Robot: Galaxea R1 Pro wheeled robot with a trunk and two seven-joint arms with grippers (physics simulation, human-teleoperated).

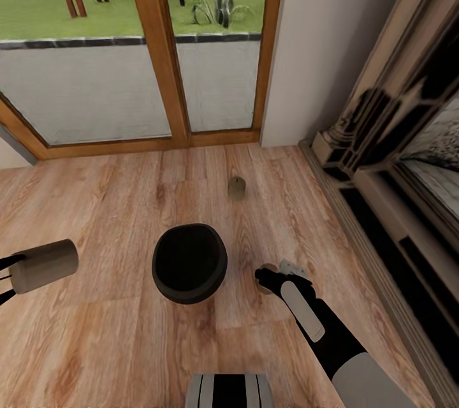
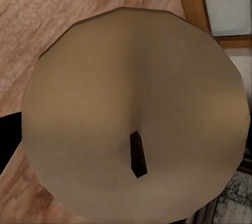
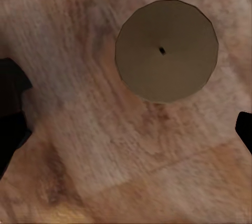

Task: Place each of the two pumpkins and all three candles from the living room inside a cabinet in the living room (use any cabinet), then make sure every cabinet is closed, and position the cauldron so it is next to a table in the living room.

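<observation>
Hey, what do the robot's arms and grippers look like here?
The right arm is black with a pale grey elongated panel along the forearm and a light grey segment nearer the body. Its right gripper is black. The left gripper shows thin black jaws.

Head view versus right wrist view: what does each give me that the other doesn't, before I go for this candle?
Head view adds the cauldron, the left tool shut on a held candle, and a far candle standing toward the glass door. Right wrist view adds the near candle from straight above, round top and wick clear, lying off to one side of the gap between the open fingers. Both share the right tool, that near candle and the wooden floor.
</observation>
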